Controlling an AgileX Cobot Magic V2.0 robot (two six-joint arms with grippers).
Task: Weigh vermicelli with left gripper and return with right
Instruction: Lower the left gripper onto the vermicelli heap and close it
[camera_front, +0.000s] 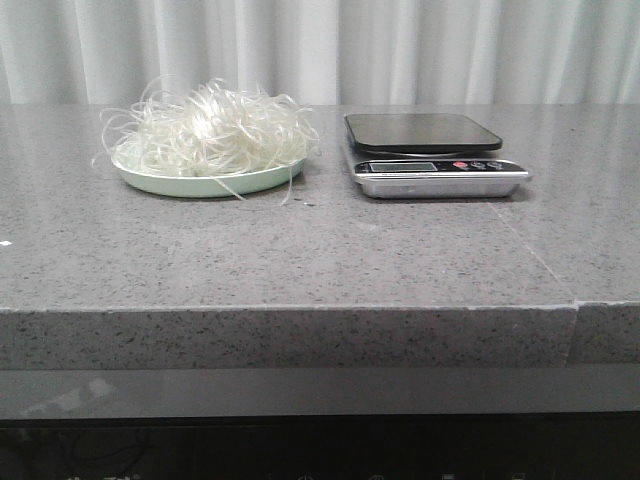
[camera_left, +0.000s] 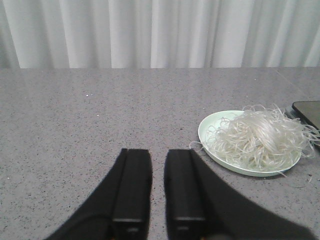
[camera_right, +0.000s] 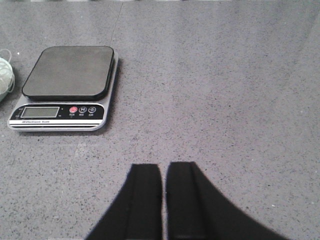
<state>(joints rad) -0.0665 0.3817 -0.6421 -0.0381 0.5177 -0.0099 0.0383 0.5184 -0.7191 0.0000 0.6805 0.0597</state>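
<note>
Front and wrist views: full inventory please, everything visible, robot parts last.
vermicelli: one loose tangle, translucent whitish, heaped on the plate, a few strands hanging over its rim.
plate: one, pale green, round, on the table's left side in the front view.
kitchen scale: one, dark platform on a silver base with display and buttons, to the right of the plate, nothing on it.
table: one, grey speckled stone-look top.
curtain: white, pleated, behind the table.
left claw: one, black, high over bare table short of the plate, small gap between its fingers, holding nothing.
right claw: one, black, over bare table short of the scale, fingers nearly touching, holding nothing.
</note>
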